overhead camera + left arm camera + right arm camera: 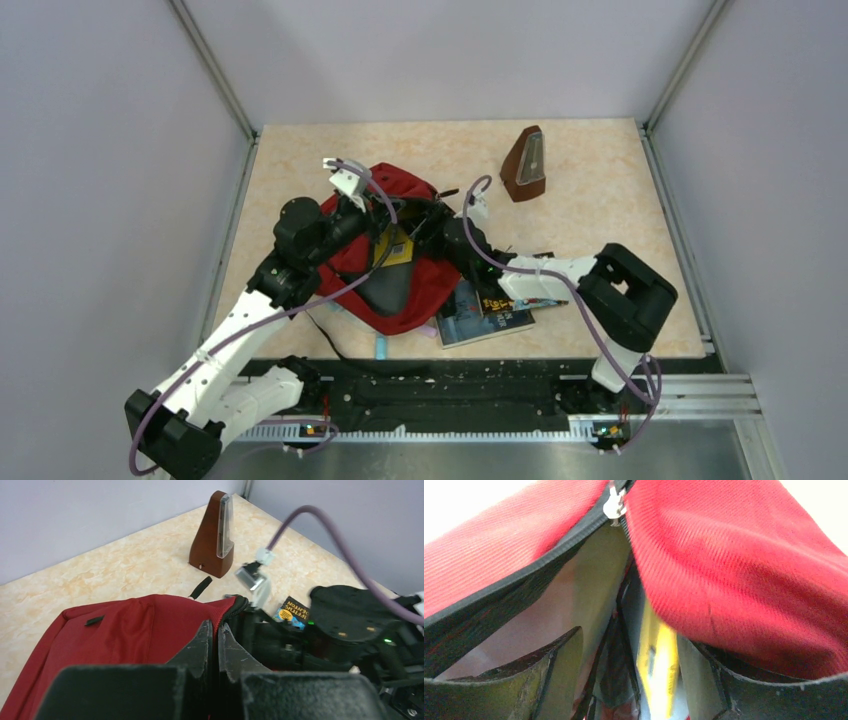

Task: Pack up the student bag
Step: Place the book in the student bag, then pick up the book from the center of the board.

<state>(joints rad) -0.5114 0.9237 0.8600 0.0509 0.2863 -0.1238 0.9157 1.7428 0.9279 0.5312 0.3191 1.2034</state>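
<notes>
— Starting at the left: what about the left gripper (pixel 216 630)?

— Reaching in from the near-left corner and pinching the student bag (pixel 120 625) right at its zipper edge. Pressing both fingers tight together on the red fabric, leaving no gap.

— And finding the bag where?

— Lying around the middle of the table (pixel 600 215), a little left of centre, between the two grippers. Gaping open along the zipper, with the opening facing the right arm. Holding a yellow book (pixel 656 662) upright inside that opening.

— Moving on to the right gripper (pixel 639 640)?

— Poking into the bag's mouth, just below the silver zipper pull (pixel 614 504). Spreading its fingers wide apart and flanking the yellow book on both sides. Touching the book or not: impossible to tell, with the cover blurred in the wrist view.

— Going further right?

— Passing over dark-covered books (pixel 480 320), lying flat under the right arm and just beside the bag's near-right edge. Then arriving at a brown metronome (pixel 524 165), standing upright toward the far right of the table, well apart from the bag.
</notes>
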